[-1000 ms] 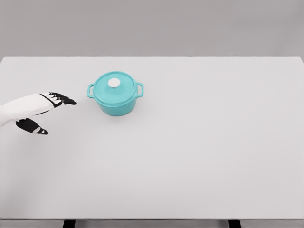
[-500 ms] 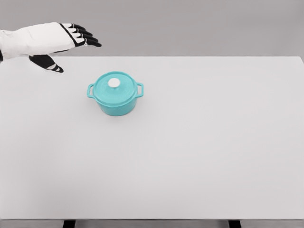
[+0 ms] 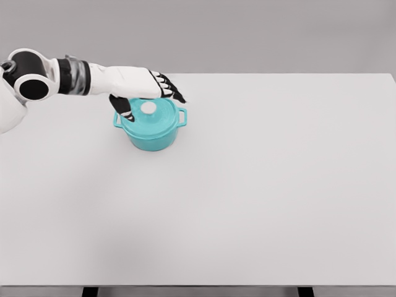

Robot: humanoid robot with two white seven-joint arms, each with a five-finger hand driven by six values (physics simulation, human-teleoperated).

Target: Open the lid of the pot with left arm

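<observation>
Since the earlier frame the left hand [image 3: 145, 88] has swung in from the far left and now hovers over the pot [image 3: 150, 122], fingers spread, holding nothing. The teal pot sits on the white surface [image 3: 260, 185], its lid [image 3: 148, 114] on, white knob [image 3: 148, 108] under the palm.

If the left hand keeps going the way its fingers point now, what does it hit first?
Probably nothing: the left hand points right, fingers spread above the teal pot's lid, its thumb beside the white knob. Beyond lies only bare table. Its height above the lid is unclear.
</observation>
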